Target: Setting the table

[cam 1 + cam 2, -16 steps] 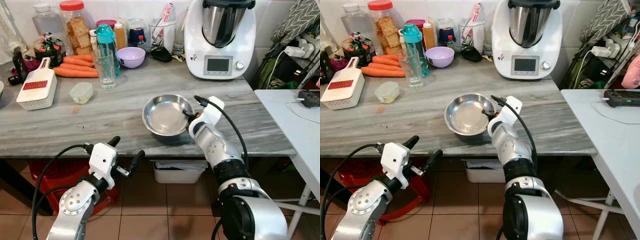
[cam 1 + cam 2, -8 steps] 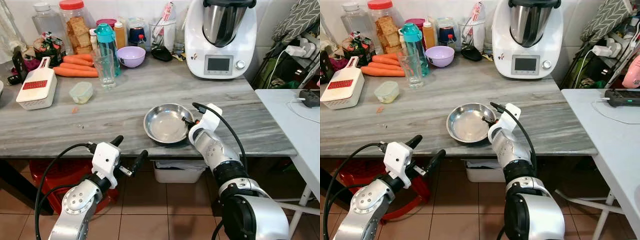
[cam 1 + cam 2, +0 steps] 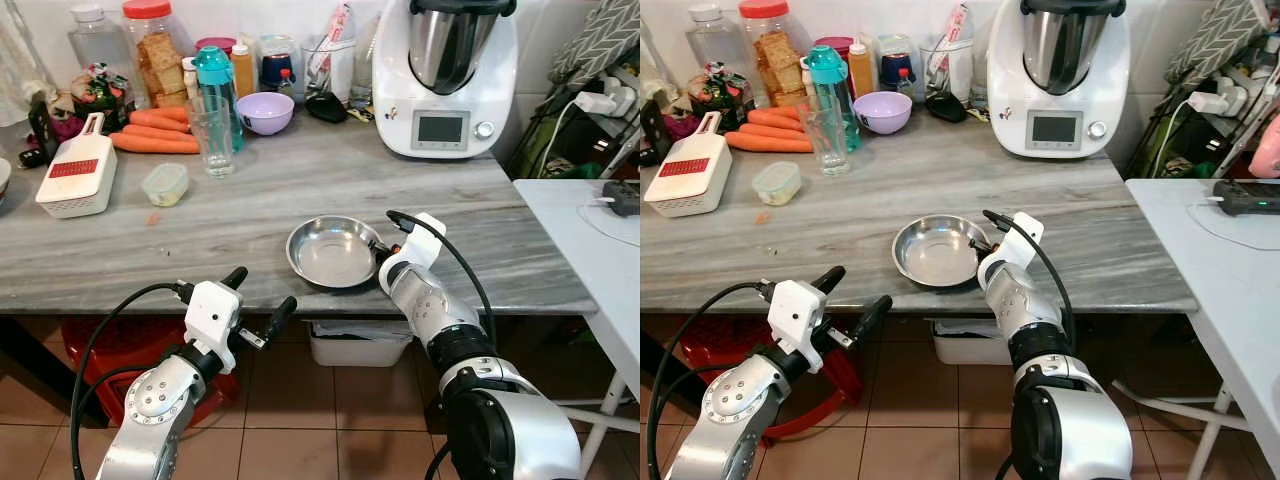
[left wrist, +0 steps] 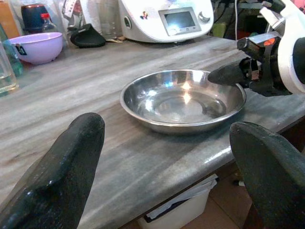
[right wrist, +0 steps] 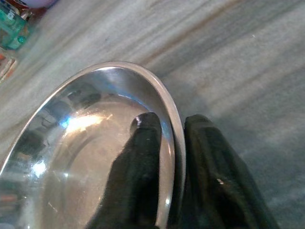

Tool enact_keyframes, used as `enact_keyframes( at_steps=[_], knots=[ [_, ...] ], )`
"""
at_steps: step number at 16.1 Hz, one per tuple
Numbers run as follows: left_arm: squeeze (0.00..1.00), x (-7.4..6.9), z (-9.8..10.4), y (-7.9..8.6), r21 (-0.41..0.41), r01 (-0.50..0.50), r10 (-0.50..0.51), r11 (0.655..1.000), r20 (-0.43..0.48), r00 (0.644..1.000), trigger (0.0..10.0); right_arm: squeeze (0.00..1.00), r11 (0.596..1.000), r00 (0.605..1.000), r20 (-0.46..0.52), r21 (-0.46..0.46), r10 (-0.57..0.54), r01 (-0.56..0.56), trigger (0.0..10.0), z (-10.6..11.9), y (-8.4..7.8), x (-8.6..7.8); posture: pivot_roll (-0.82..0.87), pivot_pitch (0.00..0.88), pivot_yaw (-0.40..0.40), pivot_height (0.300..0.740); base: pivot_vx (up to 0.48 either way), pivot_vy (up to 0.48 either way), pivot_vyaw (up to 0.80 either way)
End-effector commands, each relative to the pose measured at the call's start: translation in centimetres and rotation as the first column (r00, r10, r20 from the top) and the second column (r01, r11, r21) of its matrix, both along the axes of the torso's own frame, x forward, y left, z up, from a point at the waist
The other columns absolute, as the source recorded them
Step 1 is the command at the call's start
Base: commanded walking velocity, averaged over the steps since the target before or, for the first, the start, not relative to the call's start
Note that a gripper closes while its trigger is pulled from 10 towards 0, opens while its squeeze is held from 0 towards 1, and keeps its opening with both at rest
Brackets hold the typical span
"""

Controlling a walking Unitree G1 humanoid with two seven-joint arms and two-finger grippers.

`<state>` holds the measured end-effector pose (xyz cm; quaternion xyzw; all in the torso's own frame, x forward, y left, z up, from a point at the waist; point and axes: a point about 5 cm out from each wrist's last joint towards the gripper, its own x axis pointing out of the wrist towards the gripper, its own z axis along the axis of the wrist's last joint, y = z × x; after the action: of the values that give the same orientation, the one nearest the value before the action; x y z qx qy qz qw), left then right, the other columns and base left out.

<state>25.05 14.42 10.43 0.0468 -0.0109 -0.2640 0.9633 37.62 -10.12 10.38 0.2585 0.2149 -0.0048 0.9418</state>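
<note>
A shiny steel bowl (image 3: 333, 252) rests flat on the grey marble table (image 3: 250, 215), close to its front edge. My right gripper (image 3: 381, 246) is shut on the bowl's right rim (image 5: 174, 138), one finger inside and one outside. The left gripper (image 3: 258, 304) hangs open in front of the table's front edge, a little left of the bowl (image 4: 183, 100), holding nothing.
At the back stand a white food processor (image 3: 444, 75), a purple bowl (image 3: 264, 111), a glass (image 3: 212, 138), a teal bottle (image 3: 212, 90), jars and carrots (image 3: 155, 143). A white grater (image 3: 76, 178) and a small tub (image 3: 164, 184) lie left. A white side table (image 3: 590, 250) is right.
The right gripper has lowered the steel bowl onto the table, from tilted to flat. The left arm has stayed in place.
</note>
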Motion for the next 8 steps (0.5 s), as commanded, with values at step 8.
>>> enact_keyframes(
  at_steps=[8],
  knots=[
    [0.0,0.4,0.0,0.5,0.012,-0.002,0.002,1.0,0.002,1.0,10.0,1.0,0.999,0.966,0.258,-0.045,-0.006,0.019,10.0,4.2,-0.4,1.4,0.0,0.0,-0.006,0.74,0.0,0.0,0.0]
  ],
)
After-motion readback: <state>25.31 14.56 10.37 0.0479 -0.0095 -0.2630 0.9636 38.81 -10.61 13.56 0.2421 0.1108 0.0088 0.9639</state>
